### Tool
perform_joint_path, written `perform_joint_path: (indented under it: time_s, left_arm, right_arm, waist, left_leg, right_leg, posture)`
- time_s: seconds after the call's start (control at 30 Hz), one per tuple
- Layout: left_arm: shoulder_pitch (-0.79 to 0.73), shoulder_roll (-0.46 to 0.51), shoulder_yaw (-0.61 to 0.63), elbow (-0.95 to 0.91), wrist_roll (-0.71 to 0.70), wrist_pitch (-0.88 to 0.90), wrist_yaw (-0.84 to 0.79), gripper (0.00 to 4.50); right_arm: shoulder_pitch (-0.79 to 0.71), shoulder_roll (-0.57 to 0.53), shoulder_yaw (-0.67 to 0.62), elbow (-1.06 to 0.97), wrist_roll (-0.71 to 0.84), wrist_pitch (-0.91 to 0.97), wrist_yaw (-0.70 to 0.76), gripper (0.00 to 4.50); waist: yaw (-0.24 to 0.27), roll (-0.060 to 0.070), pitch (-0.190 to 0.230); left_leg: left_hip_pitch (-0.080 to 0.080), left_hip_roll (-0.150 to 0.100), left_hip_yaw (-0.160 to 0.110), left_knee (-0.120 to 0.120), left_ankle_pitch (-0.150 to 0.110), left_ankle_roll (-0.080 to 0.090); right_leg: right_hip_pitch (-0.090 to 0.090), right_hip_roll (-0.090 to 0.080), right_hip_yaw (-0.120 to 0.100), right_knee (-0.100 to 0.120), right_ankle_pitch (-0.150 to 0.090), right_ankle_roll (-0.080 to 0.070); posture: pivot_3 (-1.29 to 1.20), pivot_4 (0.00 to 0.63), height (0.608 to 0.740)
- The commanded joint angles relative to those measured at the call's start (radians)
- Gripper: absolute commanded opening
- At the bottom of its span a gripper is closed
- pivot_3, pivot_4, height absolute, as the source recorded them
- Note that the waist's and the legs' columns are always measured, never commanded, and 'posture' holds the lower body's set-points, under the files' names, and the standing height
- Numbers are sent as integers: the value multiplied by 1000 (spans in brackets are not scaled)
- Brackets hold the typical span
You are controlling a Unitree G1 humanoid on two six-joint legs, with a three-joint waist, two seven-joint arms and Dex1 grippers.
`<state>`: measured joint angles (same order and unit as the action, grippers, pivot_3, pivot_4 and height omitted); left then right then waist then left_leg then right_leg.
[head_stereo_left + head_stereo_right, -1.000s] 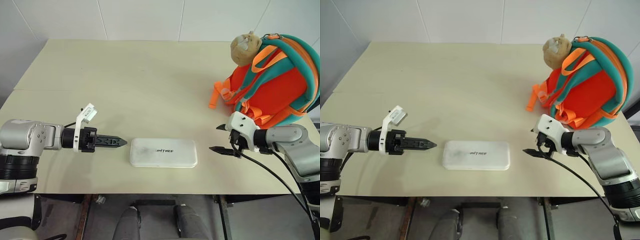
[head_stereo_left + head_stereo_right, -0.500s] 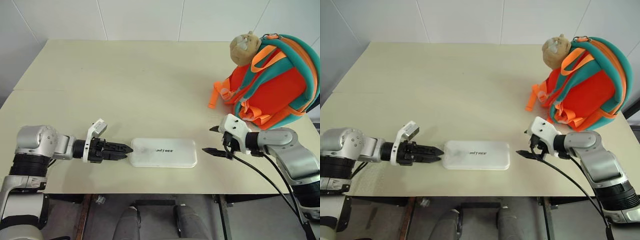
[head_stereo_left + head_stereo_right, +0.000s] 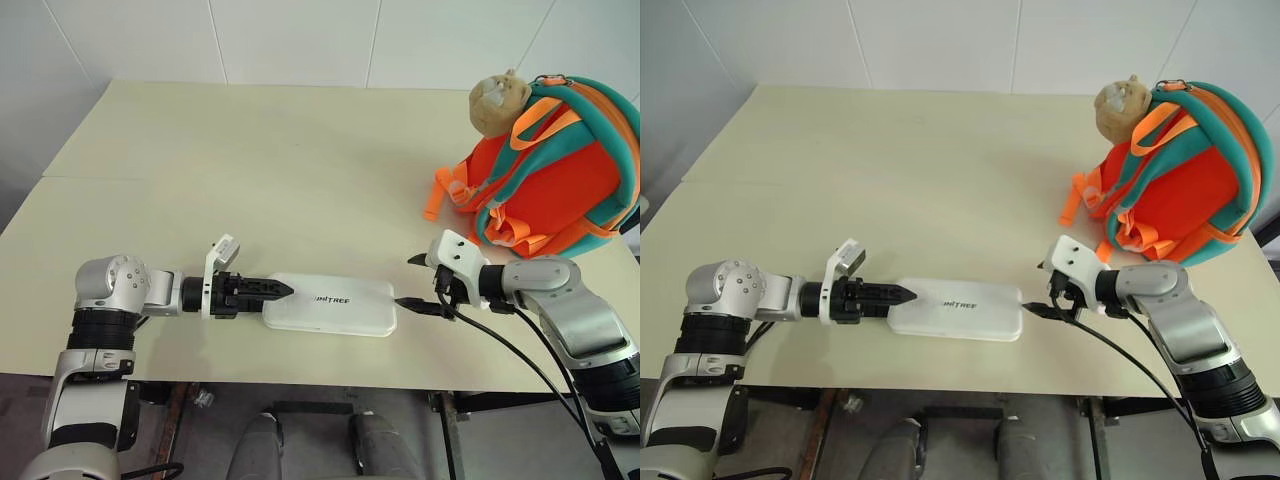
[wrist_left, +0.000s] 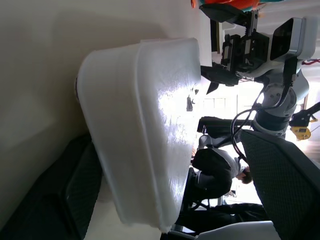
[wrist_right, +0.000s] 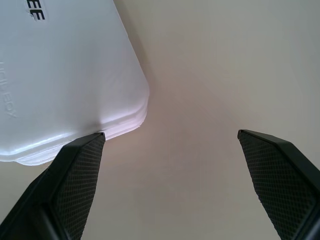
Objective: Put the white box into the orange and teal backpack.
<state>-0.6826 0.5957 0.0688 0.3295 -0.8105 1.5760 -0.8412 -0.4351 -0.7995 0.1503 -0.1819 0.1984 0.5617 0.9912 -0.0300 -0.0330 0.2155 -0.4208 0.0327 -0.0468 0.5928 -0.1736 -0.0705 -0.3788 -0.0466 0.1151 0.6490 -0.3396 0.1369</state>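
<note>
The white box (image 3: 330,303) lies flat near the table's front edge, its lettering facing up. My left gripper (image 3: 283,290) is open at the box's left end, with one finger reaching over the top face. In the left wrist view that end of the box (image 4: 145,125) sits between the two fingers (image 4: 280,185). My right gripper (image 3: 410,282) is open at the box's right end, and in the right wrist view one fingertip (image 5: 90,147) touches the box's corner (image 5: 75,75). The orange and teal backpack (image 3: 560,170) stands at the back right with a tan plush head (image 3: 498,100) on top.
The cream table (image 3: 250,180) stretches to a white tiled wall behind. Orange straps (image 3: 445,190) trail from the backpack toward the middle. A black cable (image 3: 520,350) hangs off my right wrist over the front edge. A seated person (image 4: 220,170) shows beyond the table.
My left gripper has moved right and down until its fingers straddle the box's left end. My right gripper has moved left to the box's right end. The camera has shifted slightly.
</note>
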Motion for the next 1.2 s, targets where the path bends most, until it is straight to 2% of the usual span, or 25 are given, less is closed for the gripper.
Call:
perform_joint_path:
  time_s: [0.03,0.27,0.37,0.63,0.77,0.9,1.07,1.2]
  left_arm:
    - [-4,-24,10,29,27,-14,27,3816]
    - [21,9,-25,-12,41,-47,6,1693]
    - [31,42,-63,-32,54,-67,-17,1323]
    - [47,123,-150,-84,88,-130,-49,1303]
    - [34,118,-49,-113,29,-103,-44,1301]
    - [21,93,17,-134,8,-79,-23,1300]
    - [18,57,68,-183,-14,-39,13,1299]
    - [23,32,109,-209,-20,-17,51,1298]
  right_arm:
    - [-13,1,-15,-19,6,-11,1,4500]
    - [8,-10,-80,-17,29,8,-21,4500]
    - [10,-8,-133,-17,56,26,-37,4500]
    - [42,2,-352,-67,192,128,-107,4500]
    - [82,4,-474,-73,222,150,-183,4500]
    - [45,56,-544,-36,248,142,-283,4500]
    - [4,84,-541,23,236,111,-343,4500]
    - [-64,101,-493,149,157,52,-429,4500]
  waist:
    - [1,0,0]
    - [0,0,0]
    - [0,0,0]
    - [-2,-1,0]
    - [-3,-1,-1]
    - [-15,-1,-1]
    - [-21,-1,-1]
    - [-24,-1,-1]
  left_leg:
    - [0,0,0,0,0,0]
    - [0,0,-1,-2,-1,0]
    - [0,0,-1,-2,-1,0]
    - [0,0,-1,-3,-2,0]
    - [0,1,-1,-3,-2,0]
    - [0,1,-1,-3,-2,0]
    - [0,1,0,-3,-1,1]
    - [-1,1,0,-4,-1,1]
  right_leg:
    - [1,0,0,-2,0,0]
    - [1,0,-1,-5,2,2]
    - [2,0,-1,-6,2,2]
    - [2,0,-1,-7,2,1]
    - [2,0,-1,-8,1,0]
    - [2,0,0,-8,0,-3]
    - [2,0,0,-9,0,-3]
    - [2,-1,0,-11,3,2]
  posture:
    - [0,150,740]
    - [0,150,740]
    - [0,150,740]
    - [0,150,740]
    - [0,150,740]
    - [0,150,740]
    - [0,150,740]
    - [0,150,740]
